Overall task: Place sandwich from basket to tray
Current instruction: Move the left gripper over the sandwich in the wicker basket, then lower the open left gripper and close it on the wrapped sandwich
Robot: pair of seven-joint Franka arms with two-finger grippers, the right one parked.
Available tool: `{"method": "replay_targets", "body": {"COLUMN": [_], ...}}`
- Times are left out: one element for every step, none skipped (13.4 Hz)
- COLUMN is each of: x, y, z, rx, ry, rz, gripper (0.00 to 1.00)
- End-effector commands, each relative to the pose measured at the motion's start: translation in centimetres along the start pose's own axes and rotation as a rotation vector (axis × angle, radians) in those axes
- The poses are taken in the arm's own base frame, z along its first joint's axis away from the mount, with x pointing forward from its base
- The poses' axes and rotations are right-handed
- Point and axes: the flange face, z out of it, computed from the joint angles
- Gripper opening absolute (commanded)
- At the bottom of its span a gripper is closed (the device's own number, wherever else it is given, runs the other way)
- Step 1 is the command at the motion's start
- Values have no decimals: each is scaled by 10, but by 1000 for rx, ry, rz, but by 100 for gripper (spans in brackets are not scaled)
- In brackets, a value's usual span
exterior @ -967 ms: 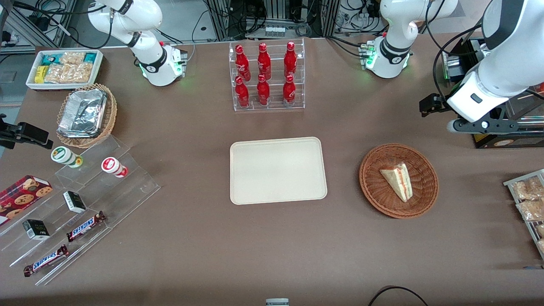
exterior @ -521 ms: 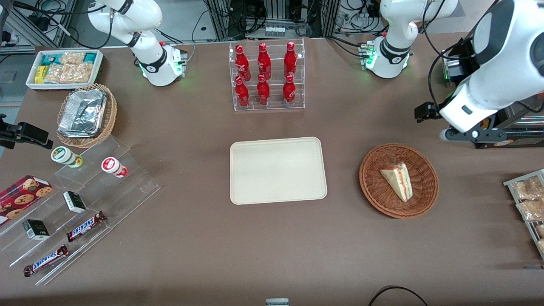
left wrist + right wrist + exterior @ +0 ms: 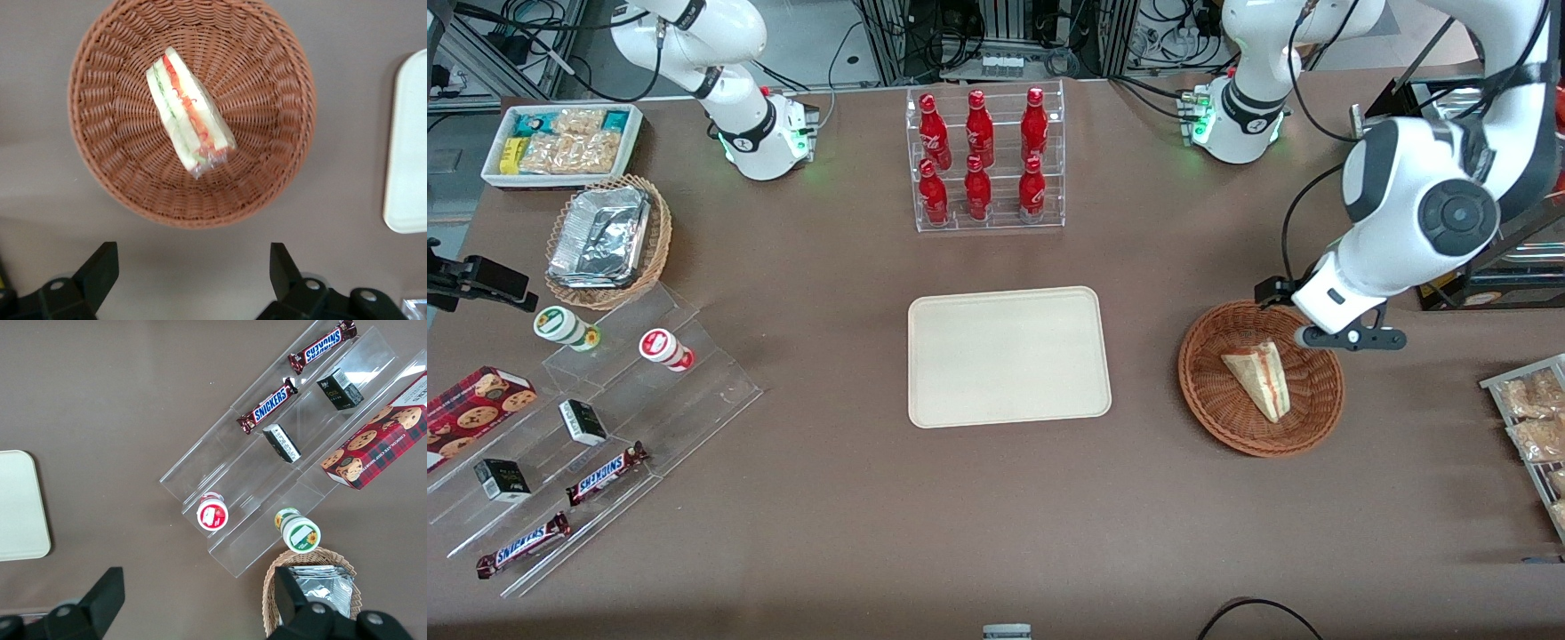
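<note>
Since the earlier front-view frames the working left arm has swung in from its own end of the table, and its black two-finger gripper (image 3: 1347,337) now hangs over the rim of the round reddish-brown woven wicker basket (image 3: 1209,391), at the edge farther from the front camera; a second ago it sat well clear of the basket, out beside the dark equipment at the table's edge. In the left wrist view the gripper (image 3: 193,277) has its fingers spread wide apart with nothing between them, and the basket (image 3: 107,167) takes up the upper middle of the frame.

The small triangular wedge of pale bread with red and green filling stripes, the sandwich (image 3: 1260,379), lies in the basket exactly where it lay in both earlier frames, apparently wrapped in clear film (the wrist view shows a crinkled end at its narrow tip (image 3: 190,113)). Nothing touches it yet.

The flat cream-beige rectangular plastic tray (image 3: 1009,356) has not shifted either and holds nothing; it rests near the basket, toward the parked arm's end.

So the approach looks nearly finished, and the grasp itself has not begun. The gripper appears offset from the wedge, so I judge it must centre over the sandwich before descending.
</note>
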Motion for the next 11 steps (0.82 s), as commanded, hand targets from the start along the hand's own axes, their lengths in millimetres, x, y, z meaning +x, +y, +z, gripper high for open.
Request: {"method": "replay_targets", "body": {"x": [13, 13, 14, 15, 16, 19, 22, 25, 29, 31, 32], "y": [-6, -8, -12, -13, -12, -11, -9, -7, -6, -6, -5], "z": [24, 30, 36, 42, 47, 52, 57, 59, 61, 64, 68], "rx": [-8, -10, -12, -19, -28, -36, -46, -60, -77, -87, -90], "ry": [16, 29, 47, 68, 91, 106, 115, 132, 150, 155, 154], "rz": [-23, -58, -122, -199, -282, -370, -469, -574, -672, -744, -768], "gripper": [100, 100, 100, 100, 100, 100, 100, 100, 100, 100, 100]}}
